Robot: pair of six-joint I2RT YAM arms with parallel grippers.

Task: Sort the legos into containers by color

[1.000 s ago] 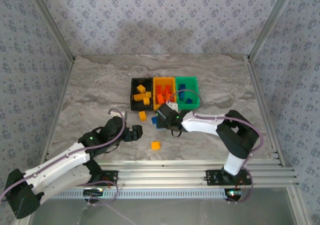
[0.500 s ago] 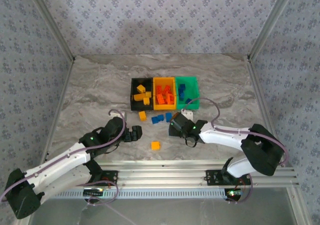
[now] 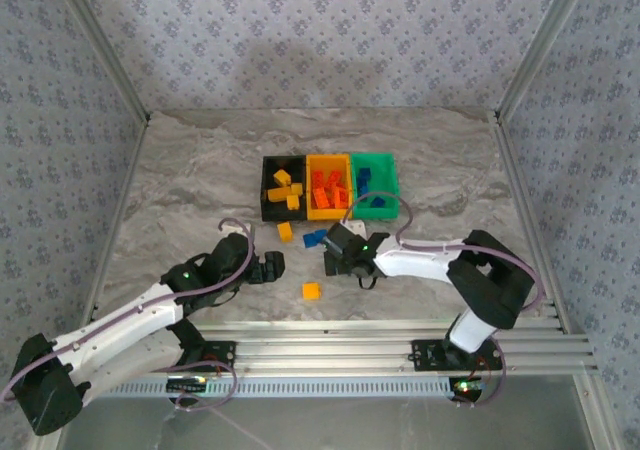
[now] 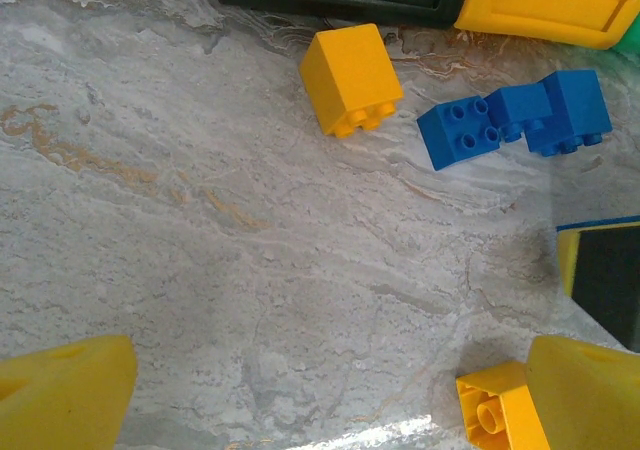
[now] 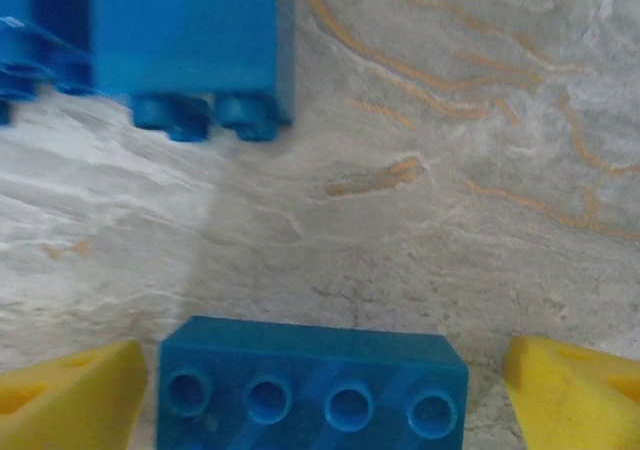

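A grey marble-patterned tabletop [image 3: 200, 170], veined with orange-brown streaks, sits inside an enclosure of pale blue-grey floral-print walls [image 3: 320, 40]. Aluminium posts [image 3: 98, 42] rise from the back corners, slotted aluminium rails [image 3: 330, 338] line the near edge, and soft light leaves a faint shadow on the back wall.

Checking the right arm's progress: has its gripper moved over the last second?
Yes. The right gripper has drawn back from the yellow-orange bin, downward in the top view.

Three joined bins [image 3: 329, 214] sit mid-table [image 3: 180, 200], bricks [image 3: 328, 188] in each. Just near of them lie a left brick [image 3: 286, 232], a row of three to its right, and a lone brick [image 3: 312, 291] nearer still.
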